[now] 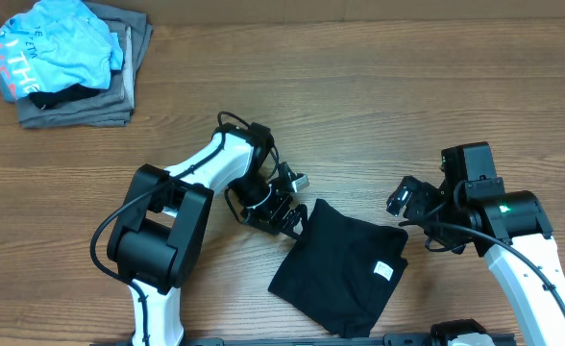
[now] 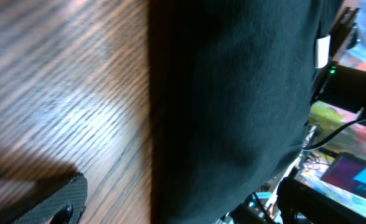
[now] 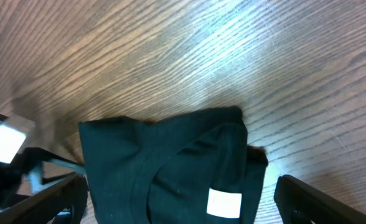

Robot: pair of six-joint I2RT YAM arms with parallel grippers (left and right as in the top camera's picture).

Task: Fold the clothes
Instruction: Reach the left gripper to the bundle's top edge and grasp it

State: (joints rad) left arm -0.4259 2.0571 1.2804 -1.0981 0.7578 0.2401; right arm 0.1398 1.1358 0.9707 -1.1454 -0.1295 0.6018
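The left gripper [image 1: 284, 217] is wide open and empty, just beside the left corner of the black T-shirt [image 1: 340, 264]. The right gripper [image 1: 403, 199], also wide open and empty, is near its right corner. The T-shirt lies folded by the robot-side edge of the bench [image 1: 359, 96].

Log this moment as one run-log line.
task: fold clothes | black T-shirt: folded, flat on table | left gripper: open, at its left edge | right gripper: open, near its right corner
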